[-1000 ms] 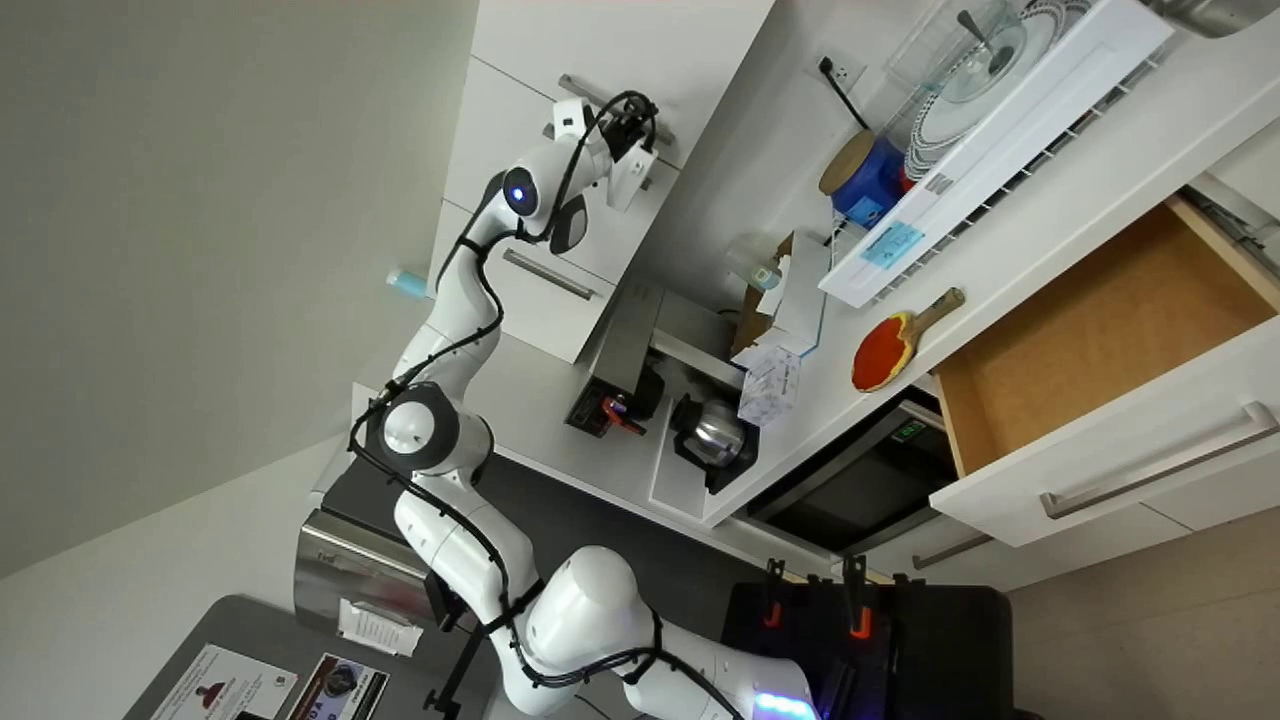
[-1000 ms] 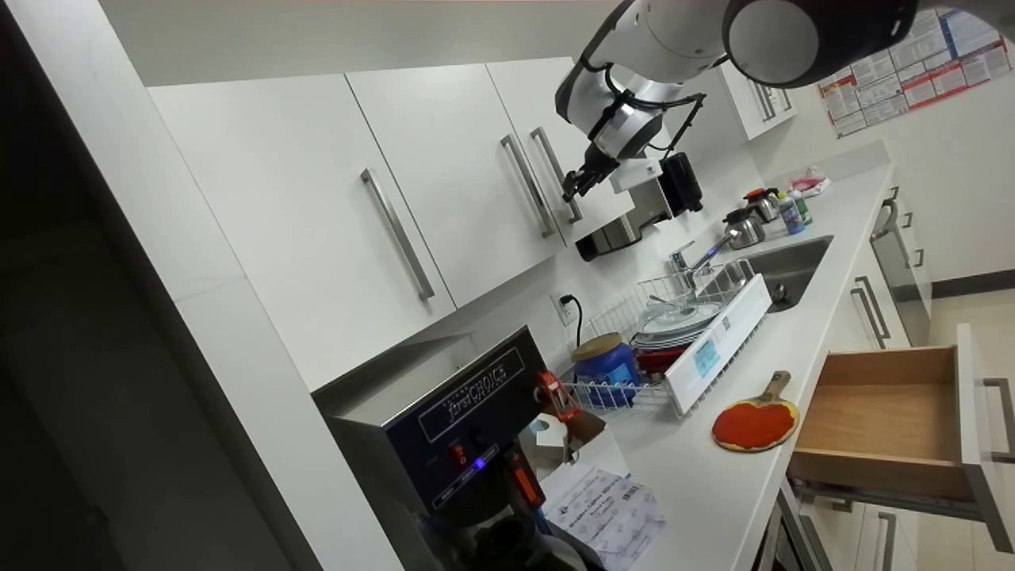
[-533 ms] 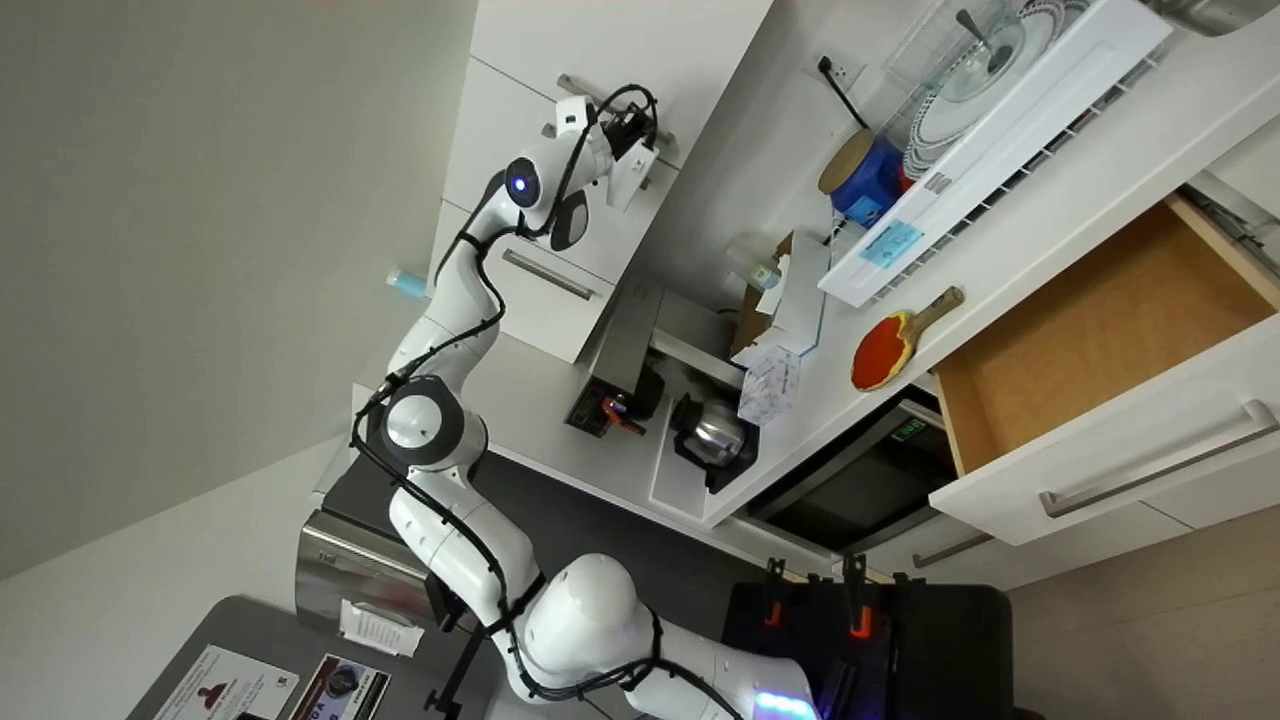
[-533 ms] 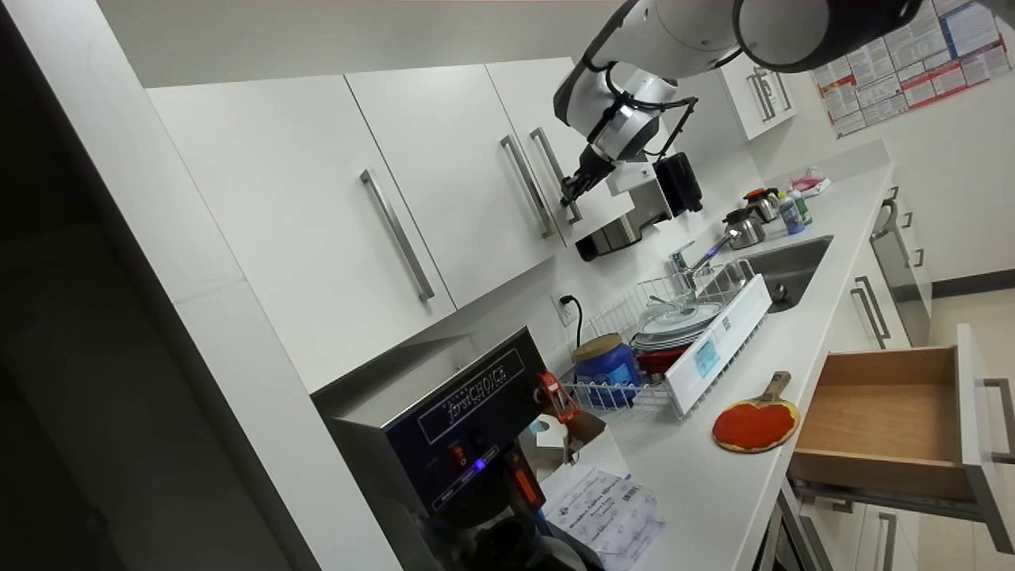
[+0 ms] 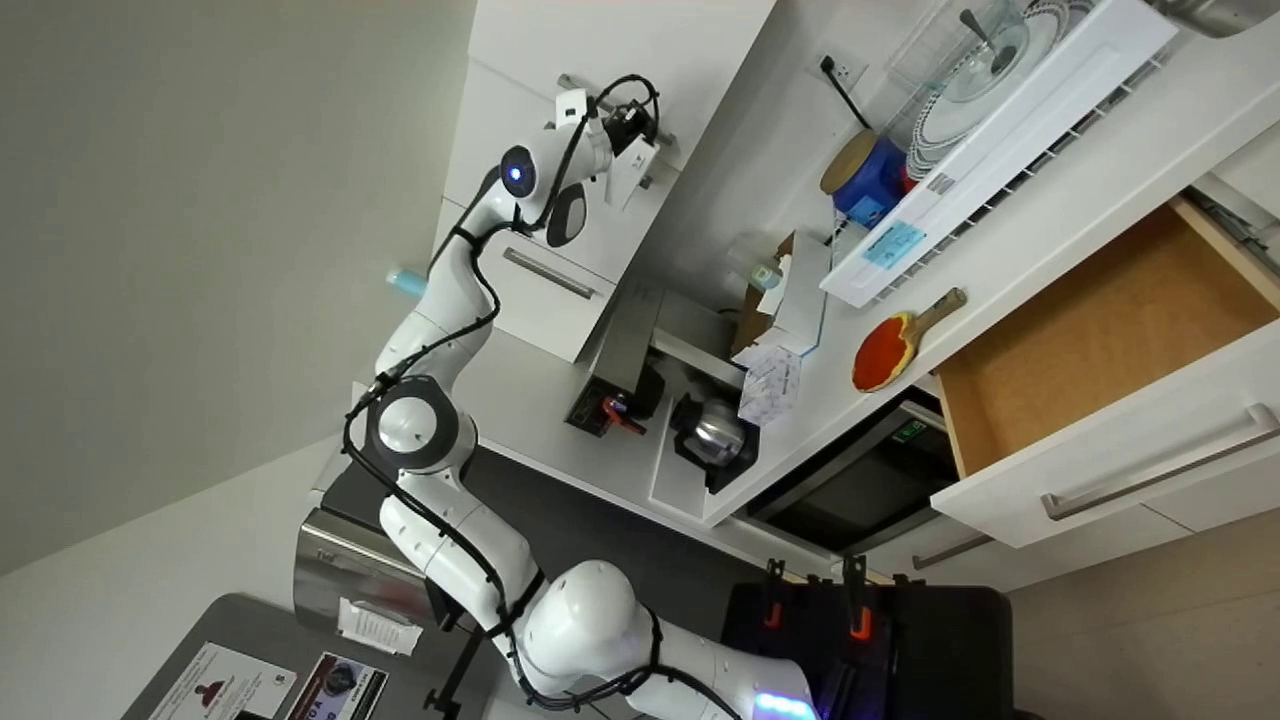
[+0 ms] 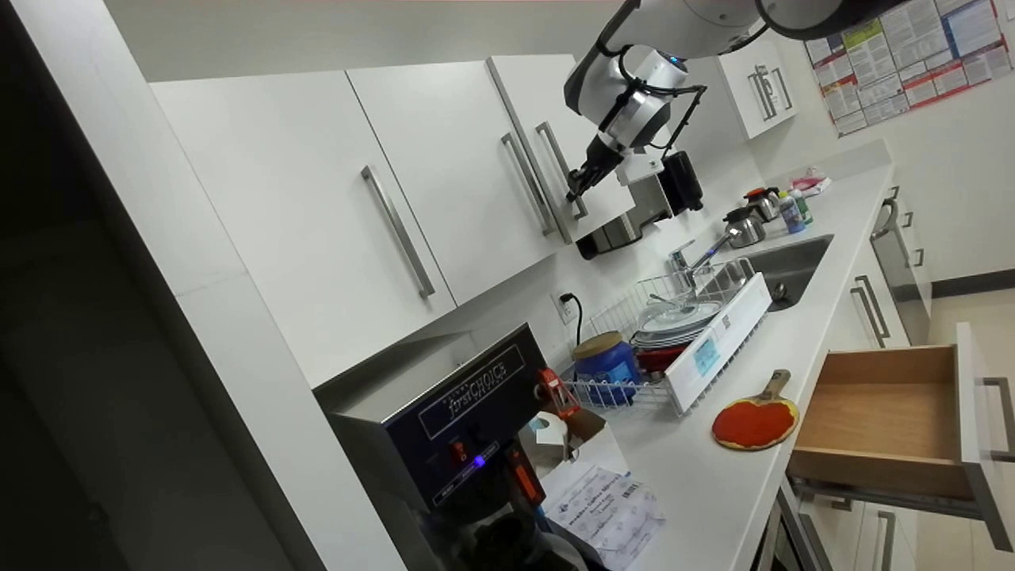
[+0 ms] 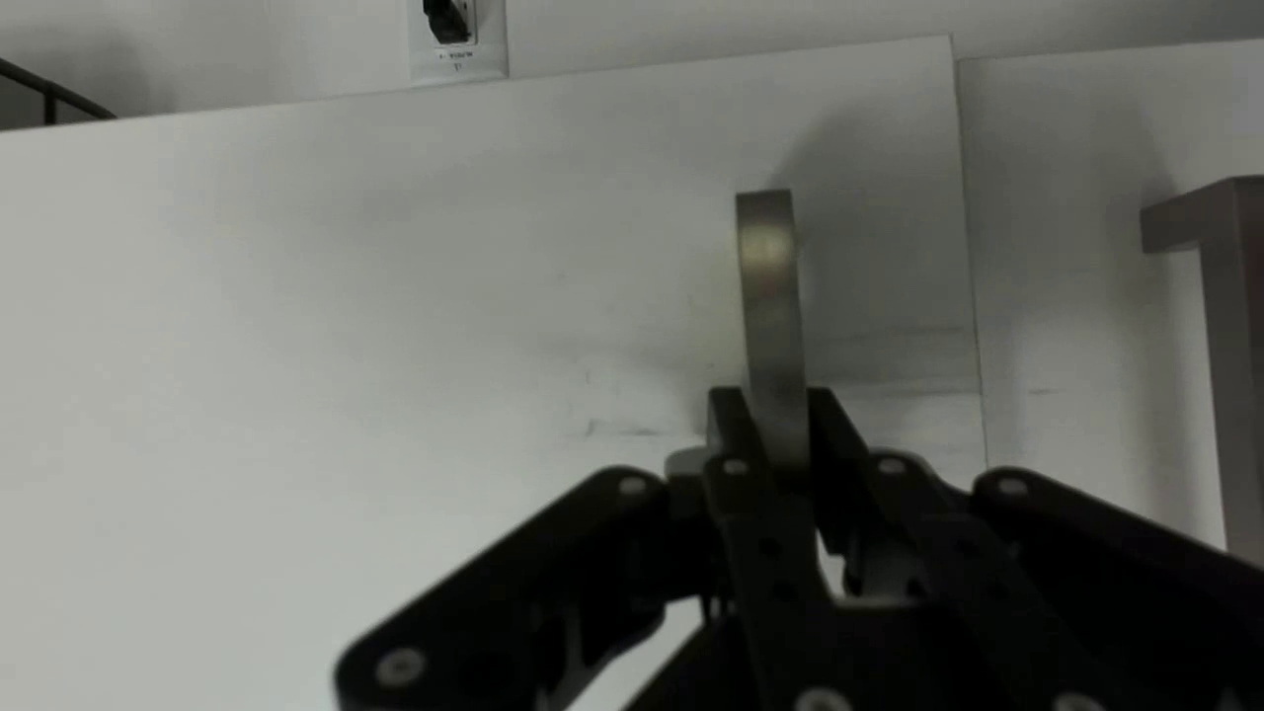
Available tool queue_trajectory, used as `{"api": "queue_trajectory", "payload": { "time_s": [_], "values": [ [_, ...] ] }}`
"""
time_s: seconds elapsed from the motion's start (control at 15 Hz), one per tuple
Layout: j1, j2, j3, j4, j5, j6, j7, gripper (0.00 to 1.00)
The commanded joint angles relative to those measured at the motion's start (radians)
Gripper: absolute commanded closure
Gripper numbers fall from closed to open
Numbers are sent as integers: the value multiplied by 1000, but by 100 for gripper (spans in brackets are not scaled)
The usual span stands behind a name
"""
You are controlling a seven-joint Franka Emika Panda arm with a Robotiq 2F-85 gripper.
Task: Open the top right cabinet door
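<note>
The top right cabinet door is a plain white panel (image 6: 535, 91) with a slim metal bar handle (image 6: 553, 144). In an exterior view its handle-side edge stands slightly out from the neighbouring door. The door (image 5: 610, 35) is partly behind the arm in an exterior view. In the wrist view the door (image 7: 395, 296) fills most of the picture. My black gripper (image 7: 775, 410) has one finger on each side of the handle (image 7: 768, 257) and is shut on it. In an exterior view the gripper (image 6: 574, 192) is at the handle's lower part. The door's inside is hidden.
The neighbouring white door (image 6: 444, 159) has its own bar handle (image 6: 526, 182), which is close beside the gripper. Below, a dish rack (image 6: 721, 341) stands on the counter. A drawer (image 6: 880, 361) is pulled out. A dark coffee machine (image 6: 468, 412) stands under the cabinets.
The door's handle-side edge has swung out a little from flush, so its thickness now shows. The gripper and handle have moved out with it, and the arm has drawn back slightly.
</note>
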Motion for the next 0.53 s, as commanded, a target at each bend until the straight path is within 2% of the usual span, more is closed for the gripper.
{"api": "queue_trajectory", "payload": {
  "time_s": [0.0,0.07,0.13,0.2,0.27,0.33,0.4,0.47],
  "values": [
    [-182,-123,160,-84,-102,21,36,96],
    [-58,-103,-12,-92,-44,-31,9,96],
    [-93,-121,17,-103,-47,-47,0,96],
    [-257,-162,204,-118,-106,-36,2,96],
    [-137,-150,39,-124,-48,-89,-30,96],
    [-179,-164,68,-133,-40,-117,-53,96],
    [-328,-190,226,-140,-76,-123,-59,96],
    [-365,-196,245,-145,-66,-157,-82,96]
  ]
}}
